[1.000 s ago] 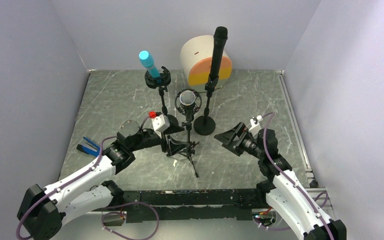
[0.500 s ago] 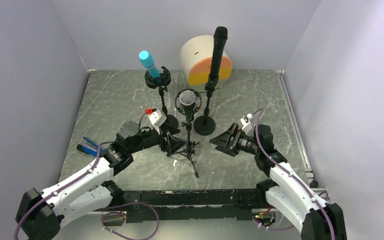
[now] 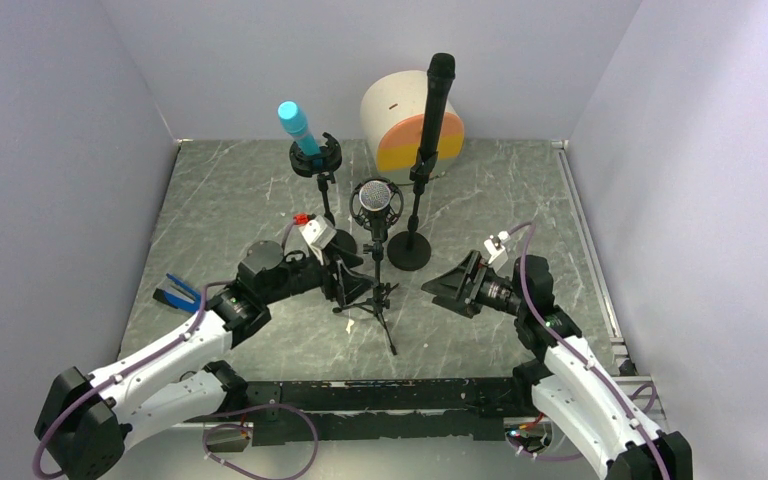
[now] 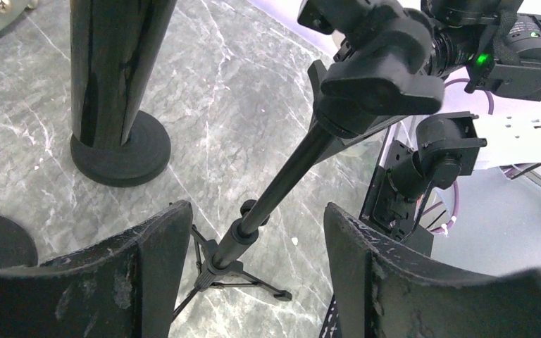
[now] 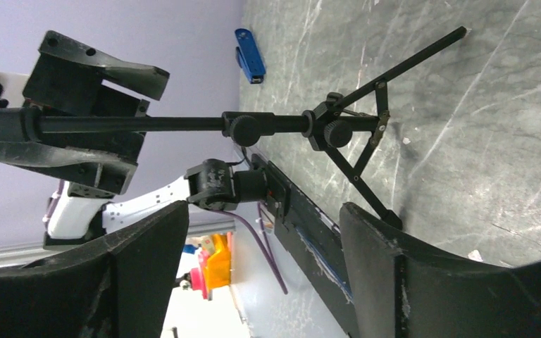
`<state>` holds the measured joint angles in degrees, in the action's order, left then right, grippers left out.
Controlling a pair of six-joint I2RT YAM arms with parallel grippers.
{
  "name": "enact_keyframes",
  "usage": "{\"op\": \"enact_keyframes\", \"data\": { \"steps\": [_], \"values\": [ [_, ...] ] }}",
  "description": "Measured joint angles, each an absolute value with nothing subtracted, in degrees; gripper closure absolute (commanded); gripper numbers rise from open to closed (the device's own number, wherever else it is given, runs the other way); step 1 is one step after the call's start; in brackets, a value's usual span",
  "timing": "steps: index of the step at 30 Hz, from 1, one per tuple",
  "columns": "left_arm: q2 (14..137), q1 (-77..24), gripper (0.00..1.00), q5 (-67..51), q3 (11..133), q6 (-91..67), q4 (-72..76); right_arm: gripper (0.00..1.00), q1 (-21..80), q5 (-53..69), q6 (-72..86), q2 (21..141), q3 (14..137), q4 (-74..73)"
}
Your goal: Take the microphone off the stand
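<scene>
moved: left claw barely, right claw nearer the stand
left claw: released, straddling the stand pole
right claw: released, empty
microphone: on stand

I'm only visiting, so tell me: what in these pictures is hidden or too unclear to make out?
- Top view: how the microphone is fastened to its tripod stand. The mount is small and dark.
- Left wrist view: the microphone itself, cut off by the top edge.
- Right wrist view: the microphone again, beyond the left edge.
- Blue object: too small to identify in any view.
</scene>
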<state>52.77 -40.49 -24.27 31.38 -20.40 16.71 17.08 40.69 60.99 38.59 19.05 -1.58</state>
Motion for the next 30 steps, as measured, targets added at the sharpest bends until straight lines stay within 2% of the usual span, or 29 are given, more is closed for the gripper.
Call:
{"op": "enact_keyframes", "data": {
  "steps": [10,20,30],
  "values": [
    [53.87,-40.95,0.30,-21.56,31.18,-22.35,22.28,0.22,17.08,39.48,64.23,39.68,17.21,0.95],
    [57.54,-53.52,0.34,-9.65,31.18,-17.67,24.32,0.22,17.10,39.75,67.81,42.35,16.36,7.66],
    [59.02,-58.74,0.41,1.93,32.84,-11.51,24.34,0.26,18.11,40.01,68.99,43.70,16.36,10.74]
  ]
}}
